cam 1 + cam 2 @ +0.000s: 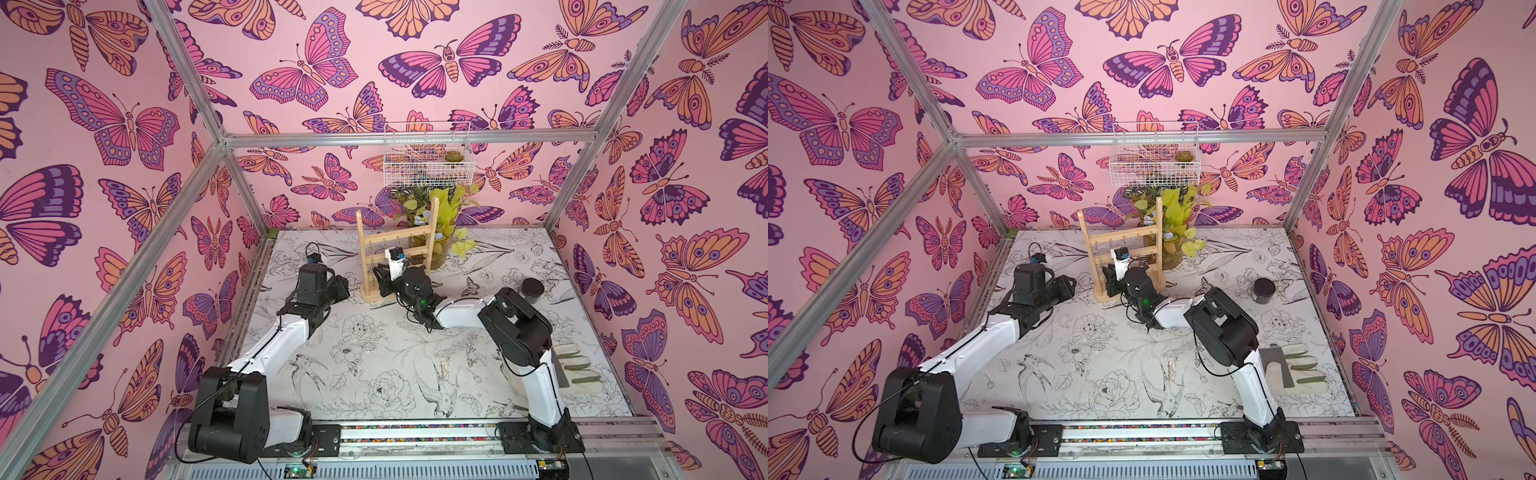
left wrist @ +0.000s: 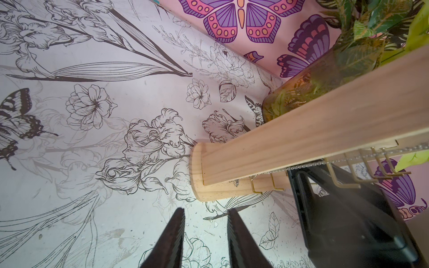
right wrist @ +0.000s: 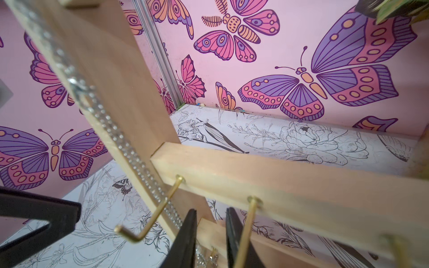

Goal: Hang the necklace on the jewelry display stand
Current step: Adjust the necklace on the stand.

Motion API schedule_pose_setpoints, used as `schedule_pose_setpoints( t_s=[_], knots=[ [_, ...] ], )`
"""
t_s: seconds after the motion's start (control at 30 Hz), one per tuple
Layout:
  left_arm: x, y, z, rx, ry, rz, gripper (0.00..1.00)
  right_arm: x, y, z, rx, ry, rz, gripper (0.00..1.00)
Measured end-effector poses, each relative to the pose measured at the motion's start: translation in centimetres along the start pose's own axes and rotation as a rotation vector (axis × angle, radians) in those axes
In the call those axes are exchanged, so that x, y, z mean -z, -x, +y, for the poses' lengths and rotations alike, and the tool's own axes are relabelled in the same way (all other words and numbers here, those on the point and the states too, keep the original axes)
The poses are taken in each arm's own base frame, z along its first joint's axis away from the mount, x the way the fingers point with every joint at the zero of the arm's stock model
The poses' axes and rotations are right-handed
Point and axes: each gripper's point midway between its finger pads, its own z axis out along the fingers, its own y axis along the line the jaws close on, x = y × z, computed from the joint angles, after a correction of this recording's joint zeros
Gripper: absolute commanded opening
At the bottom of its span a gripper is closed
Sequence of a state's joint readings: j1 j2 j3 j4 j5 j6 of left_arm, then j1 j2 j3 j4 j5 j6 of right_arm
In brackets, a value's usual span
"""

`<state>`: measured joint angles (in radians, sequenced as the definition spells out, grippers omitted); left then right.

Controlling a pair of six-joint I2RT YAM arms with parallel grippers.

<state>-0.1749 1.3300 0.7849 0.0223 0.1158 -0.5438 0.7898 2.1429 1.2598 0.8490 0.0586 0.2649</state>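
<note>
Both top views, one jewelry display stand (image 1: 363,249), three crossbars (image 1: 395,235).

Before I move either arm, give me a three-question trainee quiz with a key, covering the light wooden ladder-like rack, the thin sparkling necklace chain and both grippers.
1. True or false: the left gripper has its jaws apart with nothing between them.
2. Which gripper's fingers are at the hooked crossbars of the light wooden ladder-like rack? A left; B right; C neither.
3. Fill in: the thin sparkling necklace chain runs alongside one of the rack's upright ____.
Key: 1 true; 2 B, the right gripper; 3 posts.
</note>
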Motion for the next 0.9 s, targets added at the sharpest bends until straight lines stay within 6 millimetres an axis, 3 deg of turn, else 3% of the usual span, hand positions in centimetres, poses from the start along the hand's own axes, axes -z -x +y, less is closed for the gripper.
schedule_pose_setpoints(
  t_s=[0.3, 0.6, 0.9],
  knots=[
    [0.0, 0.0, 0.0, 0.000, -0.001, 0.000, 0.33, 0.1, -0.3, -0.1, 0.000, -0.002, 0.005, 0.25],
    [-0.1, -0.1, 0.0, 0.000, 0.001, 0.003, 0.33, 0.9, -2.2, -0.7, 0.003, -0.014, 0.045, 0.25],
    [-0.2, -0.2, 0.1, 0.000, 0.003, 0.008, 0.33, 0.9, -1.8, -0.3, 0.003, -0.005, 0.027, 0.25]
  ],
)
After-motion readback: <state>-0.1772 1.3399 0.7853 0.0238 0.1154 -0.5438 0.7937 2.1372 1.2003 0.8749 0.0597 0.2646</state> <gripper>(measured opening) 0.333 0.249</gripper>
